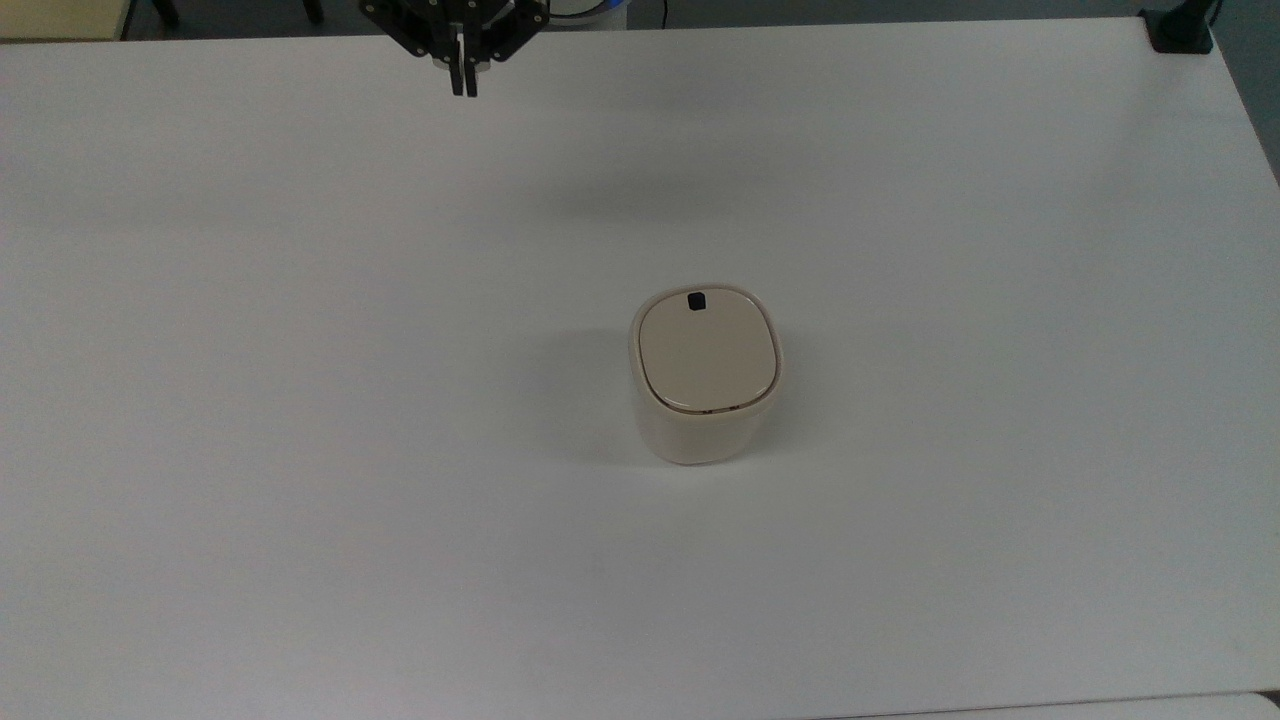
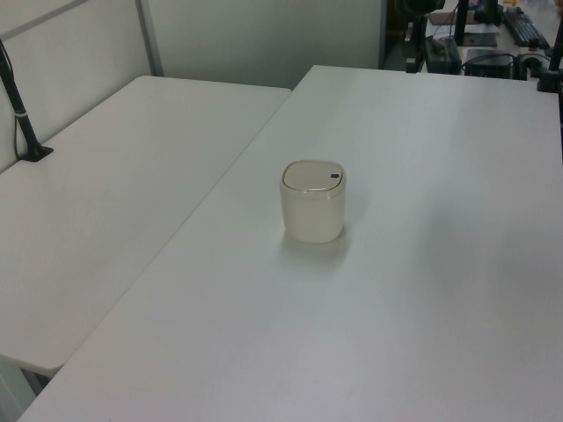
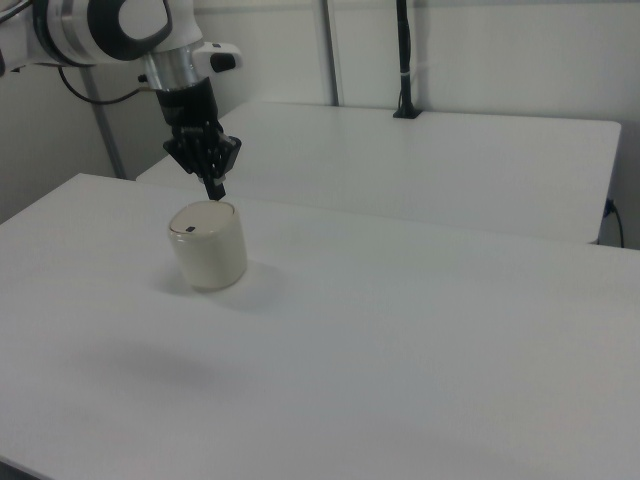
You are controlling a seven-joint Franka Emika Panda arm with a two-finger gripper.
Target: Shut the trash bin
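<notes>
The cream trash bin (image 1: 705, 378) stands near the middle of the white table (image 1: 300, 400). Its flat lid (image 1: 708, 352) lies down flush on the body, and a small black latch tab (image 1: 695, 300) sits at the lid's far edge. The same bin (image 2: 312, 200) appears in the left view and again, as the bin (image 3: 208, 244), in the right view. My gripper (image 1: 463, 88) hangs high at the top view's upper left, well away from the bin, fingers together and holding nothing. In the right view the gripper (image 3: 215, 191) hovers above and behind the bin.
A second white table (image 2: 114, 202) adjoins on the left view's left. A black clamp post (image 2: 22, 114) stands on it. Another black clamp (image 1: 1180, 30) sits at the top view's far right corner.
</notes>
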